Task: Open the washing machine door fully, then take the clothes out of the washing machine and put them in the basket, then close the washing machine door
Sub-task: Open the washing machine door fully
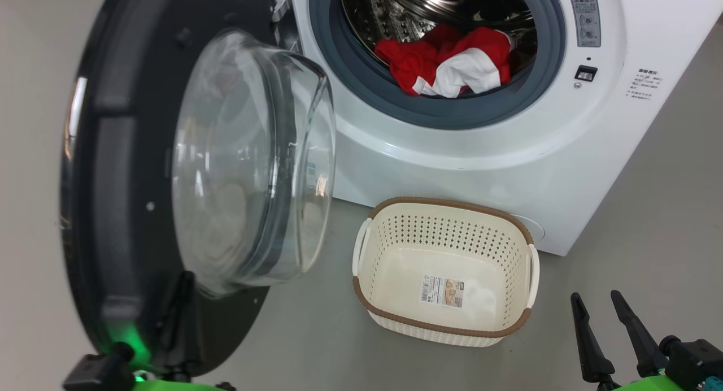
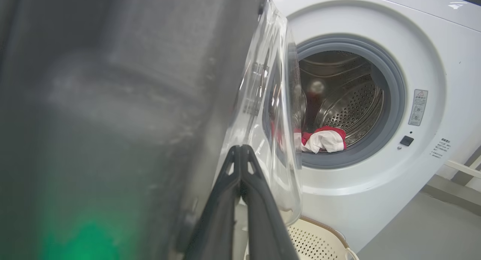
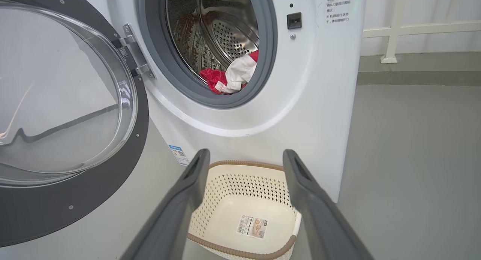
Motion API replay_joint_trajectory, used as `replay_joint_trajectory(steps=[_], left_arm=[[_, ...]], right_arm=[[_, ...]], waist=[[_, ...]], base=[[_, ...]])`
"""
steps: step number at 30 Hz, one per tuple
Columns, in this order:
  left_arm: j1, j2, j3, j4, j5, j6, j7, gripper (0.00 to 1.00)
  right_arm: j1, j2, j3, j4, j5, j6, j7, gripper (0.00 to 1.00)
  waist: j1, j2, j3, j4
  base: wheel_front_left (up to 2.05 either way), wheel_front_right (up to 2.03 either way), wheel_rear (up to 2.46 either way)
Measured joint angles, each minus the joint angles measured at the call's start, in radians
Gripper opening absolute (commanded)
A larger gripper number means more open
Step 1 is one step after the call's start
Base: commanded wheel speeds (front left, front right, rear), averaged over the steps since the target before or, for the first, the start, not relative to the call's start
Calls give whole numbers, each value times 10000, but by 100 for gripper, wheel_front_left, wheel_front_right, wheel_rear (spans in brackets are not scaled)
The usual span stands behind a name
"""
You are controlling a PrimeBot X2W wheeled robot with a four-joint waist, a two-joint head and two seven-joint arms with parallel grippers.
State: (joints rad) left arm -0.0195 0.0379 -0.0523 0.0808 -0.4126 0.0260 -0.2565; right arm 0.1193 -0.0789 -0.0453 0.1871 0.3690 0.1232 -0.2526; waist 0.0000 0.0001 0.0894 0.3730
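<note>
While left gripper [image 2: 240, 151], pinched together, leans on washing machine door [image 1: 113, 153], opening still goes on; right gripper [image 1: 594, 296], wide, empty, must fetch clothes [image 1: 452, 63].

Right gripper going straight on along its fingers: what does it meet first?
Likely the white front of the washing machine, just above the basket, where the open right gripper points. Depth is unclear; it might clip the basket rim first.

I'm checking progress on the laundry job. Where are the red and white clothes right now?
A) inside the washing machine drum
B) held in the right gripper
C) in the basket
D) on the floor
A: the clothes lie in the drum of the washing machine, behind its grey ring; none are in the basket.
</note>
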Motion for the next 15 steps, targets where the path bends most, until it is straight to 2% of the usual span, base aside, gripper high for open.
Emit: replay_joint_trajectory(steps=[15], left_arm=[[-477, -136, 2341, 199, 384, -54, 0, 0]], right_arm=[[-244, -109, 21, -54, 0, -2, 0, 100]], waist=[[0, 0, 291, -153]], base=[[0, 0, 0]])
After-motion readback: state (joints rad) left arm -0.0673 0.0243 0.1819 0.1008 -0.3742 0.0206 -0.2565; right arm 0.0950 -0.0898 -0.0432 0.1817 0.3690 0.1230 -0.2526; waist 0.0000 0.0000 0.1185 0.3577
